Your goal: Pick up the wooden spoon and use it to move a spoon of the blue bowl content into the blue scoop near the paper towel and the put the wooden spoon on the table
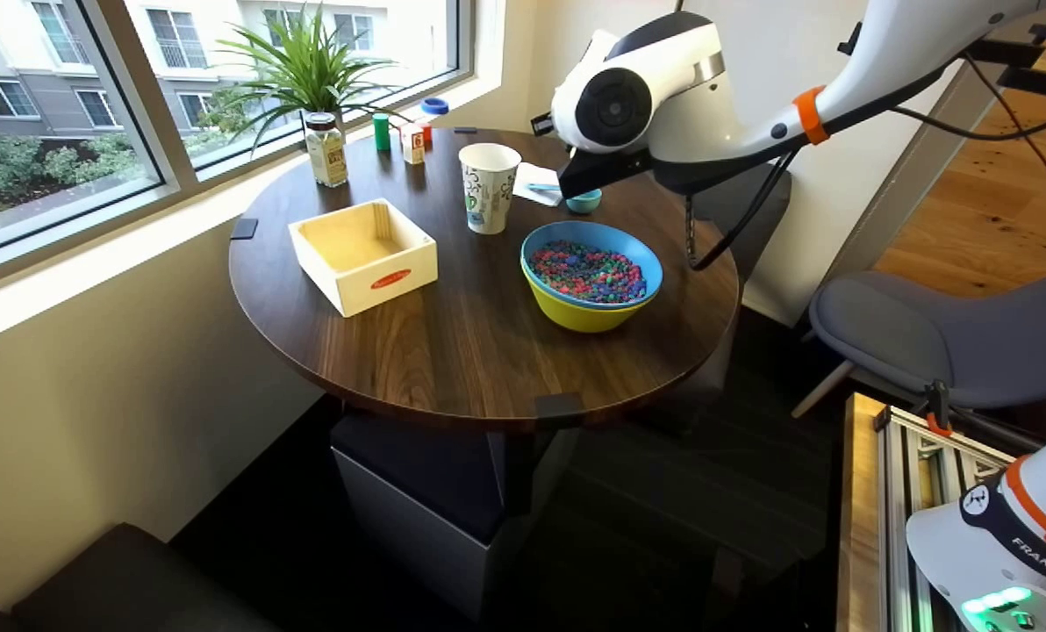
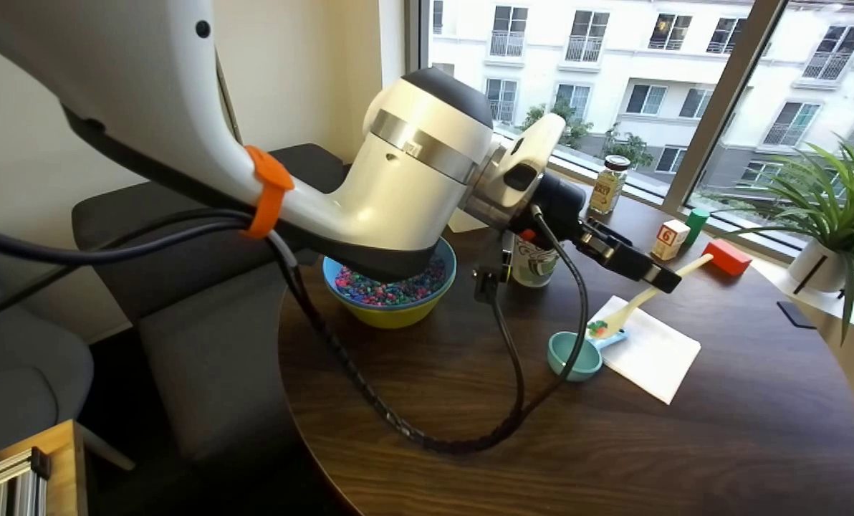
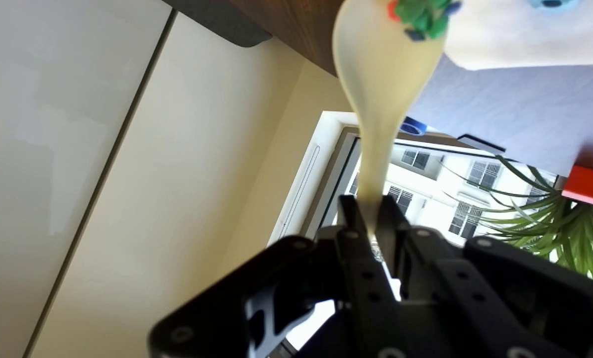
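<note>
Wrist view: the gripper (image 3: 369,215) is closed on the handle of the wooden spoon (image 3: 387,67), whose head carries a few green, red and dark pieces (image 3: 422,17). In an exterior view, the head appears just beside the blue scoop (image 2: 569,362), whose handle extends over the paper towel (image 2: 658,355); contact cannot be determined. In both exterior views, the blue bowl (image 1: 567,231), containing multicoloured content (image 1: 586,274), stands on the table (image 1: 470,351).

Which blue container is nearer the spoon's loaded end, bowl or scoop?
The small scoop by the paper towel; the wide bowl, heaped with coloured bits, stands farther off.
</note>
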Controlling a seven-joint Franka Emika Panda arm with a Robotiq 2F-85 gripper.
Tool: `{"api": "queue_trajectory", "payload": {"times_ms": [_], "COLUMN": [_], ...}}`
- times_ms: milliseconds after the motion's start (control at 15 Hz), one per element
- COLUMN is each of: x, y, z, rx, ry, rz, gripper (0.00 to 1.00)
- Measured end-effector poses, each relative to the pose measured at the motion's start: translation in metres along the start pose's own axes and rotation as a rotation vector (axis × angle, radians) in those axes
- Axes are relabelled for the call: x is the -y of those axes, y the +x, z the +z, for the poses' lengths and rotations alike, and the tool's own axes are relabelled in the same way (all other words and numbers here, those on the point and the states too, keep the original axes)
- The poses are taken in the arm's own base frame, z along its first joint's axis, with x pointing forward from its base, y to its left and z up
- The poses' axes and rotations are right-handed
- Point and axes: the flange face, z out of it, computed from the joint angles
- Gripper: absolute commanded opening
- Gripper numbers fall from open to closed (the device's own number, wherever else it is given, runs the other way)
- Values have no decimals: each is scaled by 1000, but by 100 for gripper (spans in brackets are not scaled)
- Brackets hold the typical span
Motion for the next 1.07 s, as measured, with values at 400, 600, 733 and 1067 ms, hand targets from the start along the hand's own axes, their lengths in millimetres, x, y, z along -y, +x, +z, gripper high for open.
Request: {"api": "queue_trajectory", "payload": {"times_ms": [400, 600, 733, 1067], "x": [7, 8, 8, 11], "y": [-5, -6, -5, -13], "z": [-3, -4, -4, -8], "rx": [-44, -60, -84, -101], "ry": [7, 5, 1, -45], "rz": [-47, -56, -65, -89], "gripper": [3, 3, 3, 3]}}
